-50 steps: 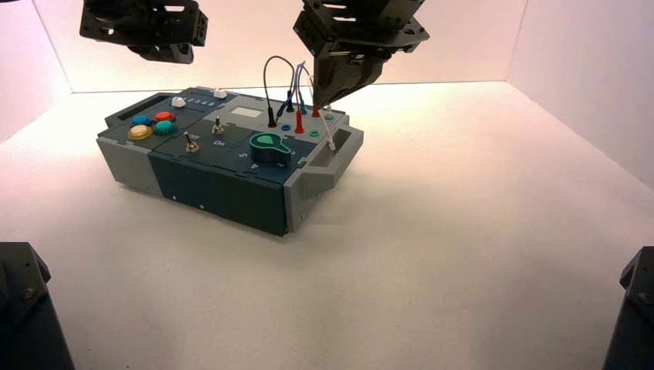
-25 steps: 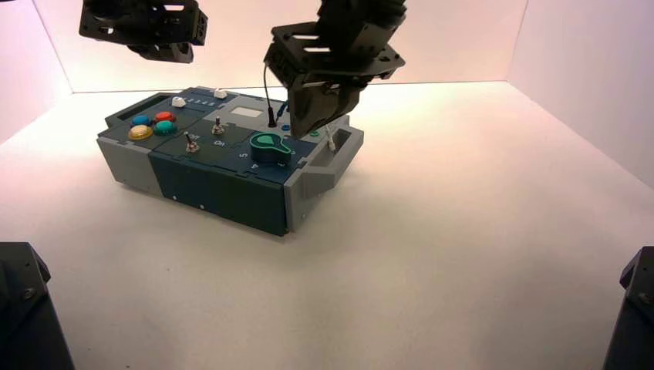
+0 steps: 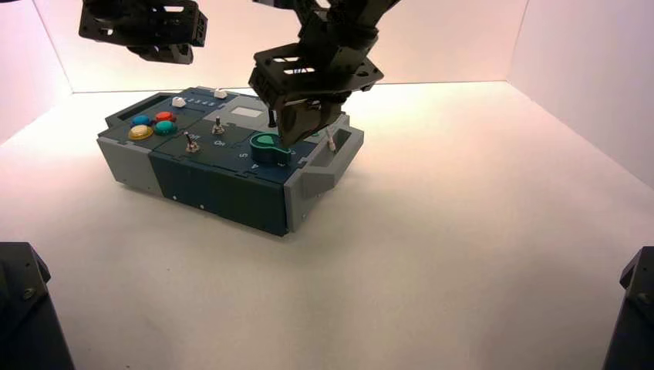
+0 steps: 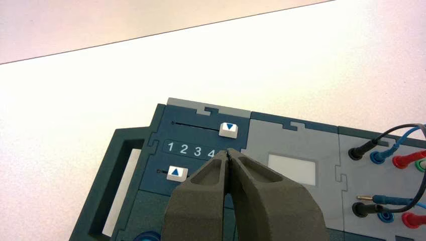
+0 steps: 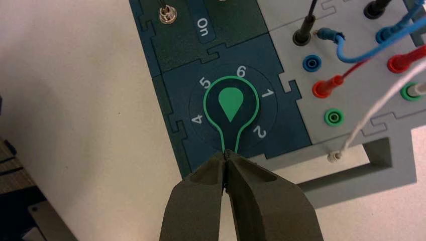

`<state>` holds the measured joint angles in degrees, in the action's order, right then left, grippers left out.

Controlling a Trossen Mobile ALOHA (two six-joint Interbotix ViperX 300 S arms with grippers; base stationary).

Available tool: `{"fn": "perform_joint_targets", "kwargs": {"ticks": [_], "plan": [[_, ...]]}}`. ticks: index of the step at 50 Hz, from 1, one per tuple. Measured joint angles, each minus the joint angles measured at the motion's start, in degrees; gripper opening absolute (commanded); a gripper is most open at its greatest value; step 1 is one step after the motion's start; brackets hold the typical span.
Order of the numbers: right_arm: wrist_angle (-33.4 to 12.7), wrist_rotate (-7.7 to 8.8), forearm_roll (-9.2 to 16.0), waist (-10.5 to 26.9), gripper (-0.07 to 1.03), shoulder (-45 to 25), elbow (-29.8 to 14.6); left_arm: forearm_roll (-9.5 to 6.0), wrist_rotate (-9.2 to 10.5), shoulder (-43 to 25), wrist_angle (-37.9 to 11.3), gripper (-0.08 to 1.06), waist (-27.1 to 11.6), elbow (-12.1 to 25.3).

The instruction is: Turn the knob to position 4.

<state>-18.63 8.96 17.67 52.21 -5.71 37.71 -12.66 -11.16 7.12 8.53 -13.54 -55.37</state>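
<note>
A pale table point(image 3: 463, 254) with light walls behind carries the box point(image 3: 224, 181). The knob point(image 5: 231, 103) sits on the dark blue panel at the box's near right part, inside a ring of white digits. Its tip points between 2 and 4, toward my right gripper point(image 5: 226, 156), whose fingers are pressed together just at the tip. The numeral 4 point(image 5: 198, 119) is beside the knob. My left gripper point(image 4: 228, 154), also pressed together, hangs above the two white sliders point(image 4: 228, 129) at the far left corner.

We see matt plastic on the box point(image 5: 221, 47). The knob point(image 5: 231, 104) looks smooth. The toggle switch point(image 5: 168, 14) shines like metal.
</note>
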Motion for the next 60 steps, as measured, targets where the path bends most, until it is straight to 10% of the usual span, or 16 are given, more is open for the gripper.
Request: {"fn": "perform_joint_targets", "kwargs": {"ticks": [60], "plan": [[3.0,0.00,-2.6,-4.1,-0.02,-1.4,0.4,0.00,0.00,0.6,-0.1,-0.03,-0.1,-0.4]]}}
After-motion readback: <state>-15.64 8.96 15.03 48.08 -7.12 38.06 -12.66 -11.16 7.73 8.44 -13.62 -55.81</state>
